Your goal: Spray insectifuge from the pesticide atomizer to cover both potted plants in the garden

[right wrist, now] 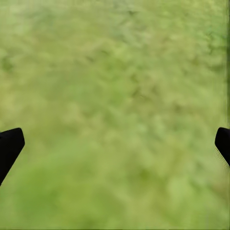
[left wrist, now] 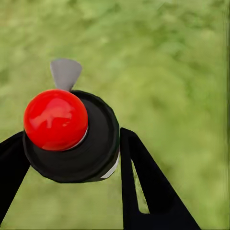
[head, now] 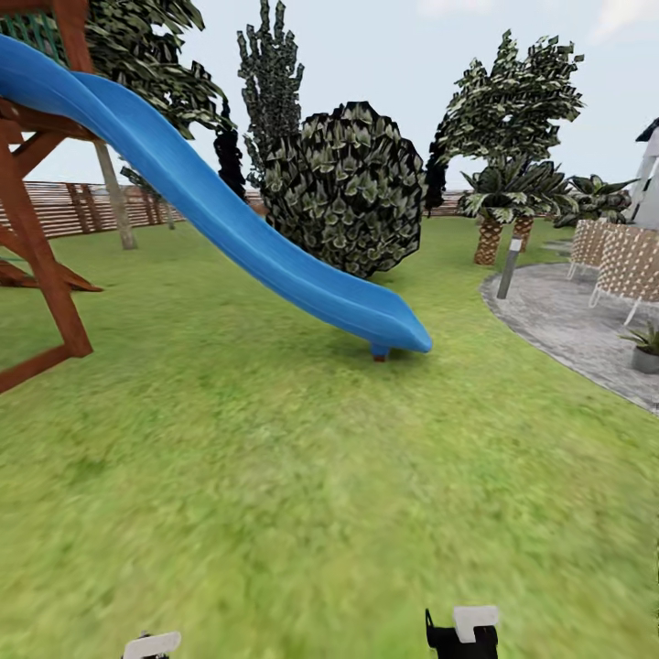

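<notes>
The pesticide atomizer (left wrist: 72, 136) is being held clamped in the left pincer (left wrist: 67, 158) above lawn; the right pincer (right wrist: 115, 143) is hanging apart. A potted plant (head: 644, 345) is sitting on the patio (head: 567, 320), far right; the base should be turned there.

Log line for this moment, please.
left gripper: shut on atomizer | right gripper: open, over lawn | potted plant: far right on patio

A blue slide (head: 229, 210) is sloping across the lawn (head: 302, 476) from ten o'clock, with a stone patio (head: 567, 325) lying at three o'clock.
</notes>
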Tool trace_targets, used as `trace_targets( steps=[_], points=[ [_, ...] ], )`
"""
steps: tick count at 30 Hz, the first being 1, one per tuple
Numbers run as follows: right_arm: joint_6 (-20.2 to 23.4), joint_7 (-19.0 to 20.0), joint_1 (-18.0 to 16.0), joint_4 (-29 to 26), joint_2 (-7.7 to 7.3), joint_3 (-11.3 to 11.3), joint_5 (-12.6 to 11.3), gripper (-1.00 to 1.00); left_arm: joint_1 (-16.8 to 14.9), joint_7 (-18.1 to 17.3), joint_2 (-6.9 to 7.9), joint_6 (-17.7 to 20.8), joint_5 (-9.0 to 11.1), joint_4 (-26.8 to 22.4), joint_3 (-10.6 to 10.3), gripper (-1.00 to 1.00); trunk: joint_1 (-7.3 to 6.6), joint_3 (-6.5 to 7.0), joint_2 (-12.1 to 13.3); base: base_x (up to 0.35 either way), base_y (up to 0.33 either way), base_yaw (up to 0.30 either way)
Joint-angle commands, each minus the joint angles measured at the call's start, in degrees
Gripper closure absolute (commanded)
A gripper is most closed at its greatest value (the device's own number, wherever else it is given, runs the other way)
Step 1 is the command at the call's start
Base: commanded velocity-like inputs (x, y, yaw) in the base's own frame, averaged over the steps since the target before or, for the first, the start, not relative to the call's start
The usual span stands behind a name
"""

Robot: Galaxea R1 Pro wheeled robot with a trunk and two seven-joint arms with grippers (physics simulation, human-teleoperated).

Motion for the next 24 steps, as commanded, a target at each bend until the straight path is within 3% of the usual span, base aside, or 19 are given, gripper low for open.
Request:
trace_targets(
  steps=[1, 8, 16, 24],
  points=[
    [-0.07, -0.48, -0.05, 0.06, 0.02, -0.15, 0.61, -1.00, -0.01, -0.18, 0.01, -0.14, 0.60, 0.01, -0.43, 1.00, 0.02, -0.03, -0.02, 0.337, 0.114, -0.256],
    [-0.07, -0.48, -0.05, 0.09, 0.02, -0.14, 0.61, -1.00, -0.01, -0.20, 0.01, -0.14, 0.60, 0.01, -0.43, 1.00, 0.02, 0.11, -0.02, 0.325, 0.104, -0.256],
    [-0.07, -0.48, -0.05, 0.06, 0.02, -0.15, 0.53, -1.00, -0.01, -0.19, 0.01, -0.07, 0.60, 0.00, -0.40, 1.00, 0.02, 0.23, -0.02, 0.060, 0.011, -0.259],
    [-0.07, -0.48, -0.05, 0.06, 0.03, -0.15, 0.52, -1.00, -0.01, -0.16, 0.01, -0.05, 0.60, -0.08, -0.43, 1.00, 0.02, 0.23, -0.02, 0.297, 0.000, -0.266]
  ],
)
